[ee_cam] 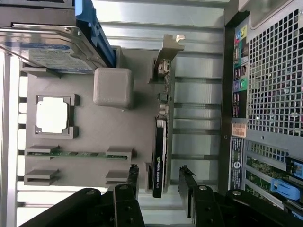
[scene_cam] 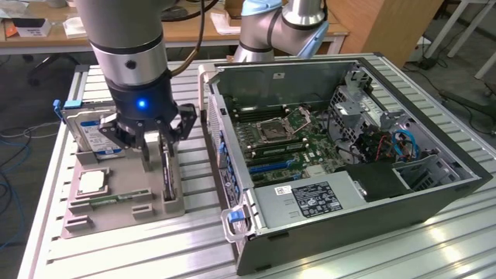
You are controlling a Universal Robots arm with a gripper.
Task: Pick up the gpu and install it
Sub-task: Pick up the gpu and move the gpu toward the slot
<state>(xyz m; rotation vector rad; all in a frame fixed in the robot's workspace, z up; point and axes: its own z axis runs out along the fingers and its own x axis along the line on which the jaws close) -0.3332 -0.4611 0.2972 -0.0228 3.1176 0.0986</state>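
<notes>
A: See the gpu (ee_cam: 161, 142)?

B: Yes. Standing on its long edge in a slot of the grey holder (ee_cam: 113, 127), along the side nearest the computer case (scene_cam: 349, 226). Green board, black block on one face, silver bracket (ee_cam: 165, 52) at the end toward the hard drive (ee_cam: 52, 47).

A: And the jaws?

B: Spread wide, closed on nothing. Hanging right over the card in the exterior view, with one of the black fingers (ee_cam: 187, 184) on each side of the black-block end in the wrist view. Clear gap on both sides, so no contact with either face.

A: Down past the top edge of the card?

B: Cannot tell from either view.

A: Anything else in that holder?

B: Upright hard drive at the back end in the exterior view, with a blue rail (ee_cam: 94, 33) along it. Square silver CPU (ee_cam: 52, 115) lying flat in its own recess. Thin memory stick (ee_cam: 78, 153) on edge in a narrow slot near it. Plain grey cube (ee_cam: 112, 87) between the CPU recess and the card.

A: And the case?

B: Lying on its side on the slatted bench (scene_cam: 155, 250), just beside the holder, open side up, motherboard (scene_cam: 287, 139) in plain sight. Nothing of the installing done yet, with the card resting in its slot.
</notes>
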